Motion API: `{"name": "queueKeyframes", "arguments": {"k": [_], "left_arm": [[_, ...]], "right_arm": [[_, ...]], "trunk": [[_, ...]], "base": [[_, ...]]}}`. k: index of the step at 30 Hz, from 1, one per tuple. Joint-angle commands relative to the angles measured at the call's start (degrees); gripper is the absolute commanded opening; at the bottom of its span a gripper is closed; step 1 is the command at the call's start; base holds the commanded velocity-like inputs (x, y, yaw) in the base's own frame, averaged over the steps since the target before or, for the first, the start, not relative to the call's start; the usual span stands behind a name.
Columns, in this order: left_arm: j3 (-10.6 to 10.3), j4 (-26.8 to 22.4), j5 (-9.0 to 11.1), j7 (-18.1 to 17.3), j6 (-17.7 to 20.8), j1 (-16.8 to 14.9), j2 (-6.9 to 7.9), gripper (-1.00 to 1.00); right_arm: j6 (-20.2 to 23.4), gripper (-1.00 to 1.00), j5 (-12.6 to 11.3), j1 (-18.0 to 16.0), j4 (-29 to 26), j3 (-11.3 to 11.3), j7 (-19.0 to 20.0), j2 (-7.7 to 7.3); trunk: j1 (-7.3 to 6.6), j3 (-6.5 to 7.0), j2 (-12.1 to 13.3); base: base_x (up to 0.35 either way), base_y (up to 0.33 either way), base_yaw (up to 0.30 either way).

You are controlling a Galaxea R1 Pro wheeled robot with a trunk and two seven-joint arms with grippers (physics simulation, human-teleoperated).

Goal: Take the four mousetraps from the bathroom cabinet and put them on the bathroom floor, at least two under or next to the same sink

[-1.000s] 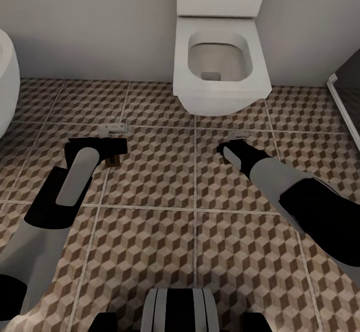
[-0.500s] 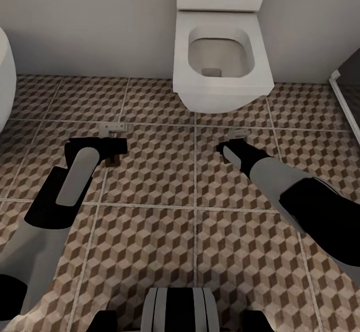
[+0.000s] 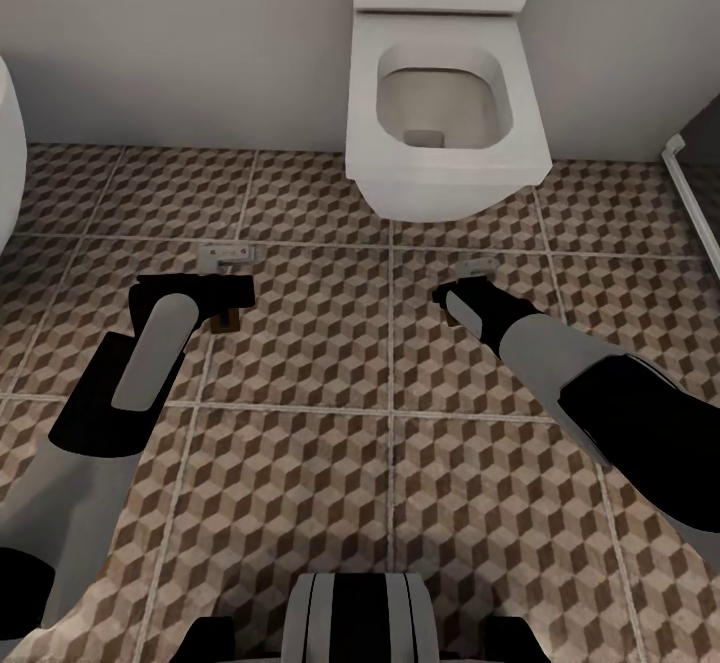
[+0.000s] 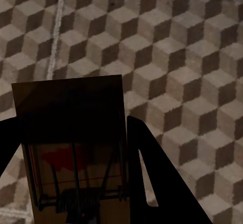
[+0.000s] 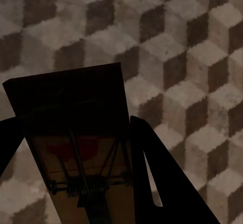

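Above bathroom floor (image 3: 330, 463), left claw (image 4: 76, 148) pinching mousetrap (image 4: 71, 127), right claw (image 5: 76, 148) pinching another mousetrap (image 5: 71, 112)

One mousetrap (image 4: 71, 148), a dark brown board with wire parts and a red patch, sat between the left gripper's fingers above the cube-patterned bathroom floor (image 3: 320, 463); a second mousetrap (image 5: 76, 148) sat likewise in the right gripper

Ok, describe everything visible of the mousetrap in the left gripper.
The mousetrap is a flat rectangular board that looks like dark brown wood, with thin metal wire parts and a red patch on its face. It sits between the dark fingers of the left gripper, its far end sticking out past them, above the bathroom floor. In the head view a brown corner peeks out under the gripper.
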Motion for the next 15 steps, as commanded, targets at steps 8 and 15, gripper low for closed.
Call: {"name": "queueKeyframes", "arguments": {"k": [8,15], "left_arm": [[-0.19,-0.05,0.33,0.63,0.24,-0.02,0.09,-1.00],[-0.20,-0.05,0.33,0.64,0.24,-0.04,0.09,-1.00]], "right_arm": [[0.19,-1.00,-0.63,-0.03,-0.11,0.47,-0.26,-0.02],[0.24,-1.00,-0.65,-0.03,-0.11,0.47,-0.26,-0.02]], "trunk": [[-0.01,-0.03,-0.01],[-0.01,-0.03,-0.01]], "base": [[0.000,0.000,0.000],[0.000,0.000,0.000]]}}
